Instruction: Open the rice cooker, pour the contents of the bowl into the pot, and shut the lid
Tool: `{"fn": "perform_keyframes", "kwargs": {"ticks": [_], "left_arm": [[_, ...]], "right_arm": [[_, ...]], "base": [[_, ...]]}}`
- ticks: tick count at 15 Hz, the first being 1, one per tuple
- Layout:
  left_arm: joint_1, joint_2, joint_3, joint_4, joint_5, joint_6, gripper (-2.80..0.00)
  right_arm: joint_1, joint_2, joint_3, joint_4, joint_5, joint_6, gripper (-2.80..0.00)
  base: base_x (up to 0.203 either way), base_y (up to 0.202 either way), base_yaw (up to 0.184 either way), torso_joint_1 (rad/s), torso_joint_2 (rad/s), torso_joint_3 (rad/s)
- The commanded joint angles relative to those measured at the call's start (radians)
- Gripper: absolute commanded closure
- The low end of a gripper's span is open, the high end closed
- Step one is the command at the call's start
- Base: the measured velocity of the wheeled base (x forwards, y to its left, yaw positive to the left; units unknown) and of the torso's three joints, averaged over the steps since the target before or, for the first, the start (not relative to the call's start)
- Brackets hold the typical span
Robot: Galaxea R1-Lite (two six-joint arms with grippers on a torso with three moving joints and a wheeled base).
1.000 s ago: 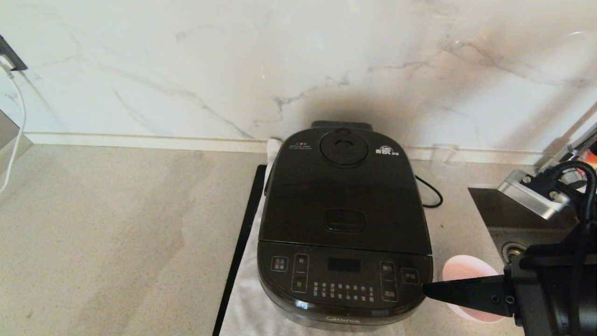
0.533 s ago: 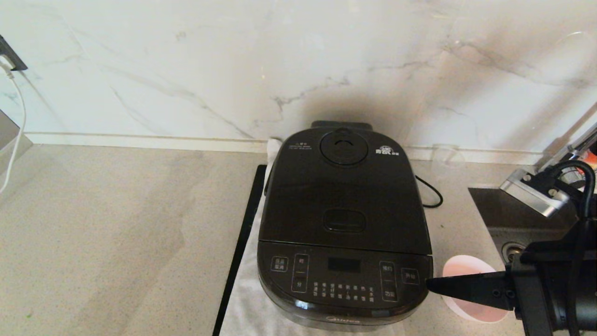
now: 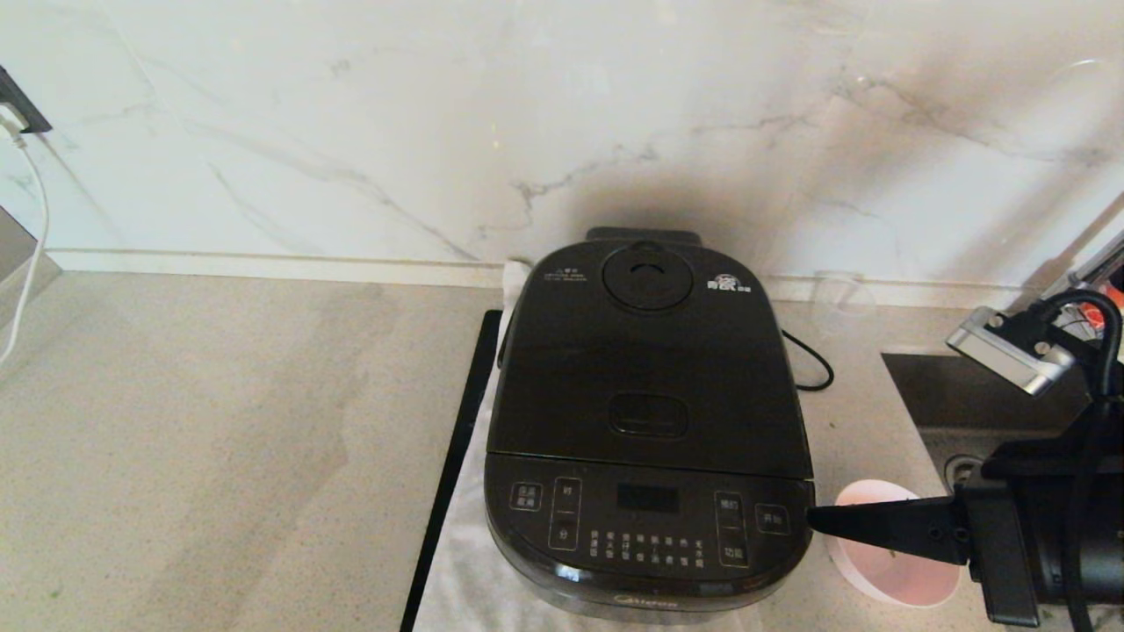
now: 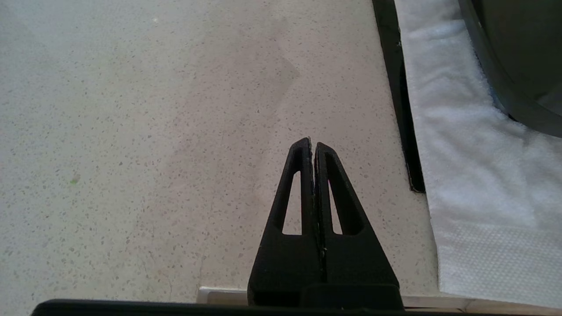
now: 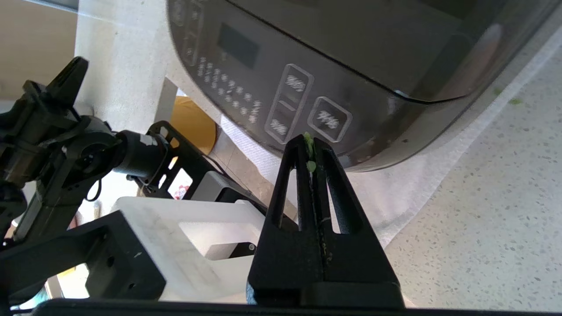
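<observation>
So the rice cooker sits on a towel on the counter, back end near the wall, lid down. A mat edge runs along its left side. The bowl is on the counter just right of the cooker's front corner, with the sink behind it. The right gripper reaches in over the bowl, tip just beside the cooker's front panel. A cup stands behind the cooker's right, by the wall.

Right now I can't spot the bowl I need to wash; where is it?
In the head view the small pink bowl sits on the counter to the right of the rice cooker, partly under the right gripper, just in front of the sink.
</observation>
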Motion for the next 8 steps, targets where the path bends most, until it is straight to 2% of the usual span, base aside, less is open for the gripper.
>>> {"fn": "perform_keyframes", "kwargs": {"ticks": [1, 8], "left_arm": [[0.0, 0.0, -0.001, 0.0, 0.0, 0.0, 0.0], [0.0, 0.0, 0.0, 0.0, 0.0, 0.0, 0.0]], "right_arm": [[-0.01, 0.012, 0.002, -0.001, 0.003, 0.004, 0.0], [-0.034, 0.044, 0.008, -0.039, 0.004, 0.002, 0.0]], "base": [[0.0, 0.0, 0.0, 0.0, 0.0, 0.0], [0.0, 0.0, 0.0, 0.0, 0.0, 0.0]]}}
